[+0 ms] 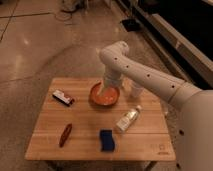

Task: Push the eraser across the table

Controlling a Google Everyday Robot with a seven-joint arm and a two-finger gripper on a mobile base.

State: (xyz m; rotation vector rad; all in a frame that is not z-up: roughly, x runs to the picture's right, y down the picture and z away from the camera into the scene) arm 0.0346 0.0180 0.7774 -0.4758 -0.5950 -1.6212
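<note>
The eraser [63, 97], a small oblong block with a white-and-red top and black base, lies on the left part of the light wooden table [85, 120]. My gripper [105, 90] hangs at the end of the white arm [145, 75], well above an orange bowl [104, 96] at the table's far middle. It is to the right of the eraser, a short gap apart from it. The bowl is below the fingertips.
A clear plastic bottle [128, 119] lies right of centre. A dark blue square block [106, 140] sits near the front edge. A reddish-brown elongated object [65, 134] lies front left. A white cup [136, 90] stands to the right of the bowl. The floor surrounds the table.
</note>
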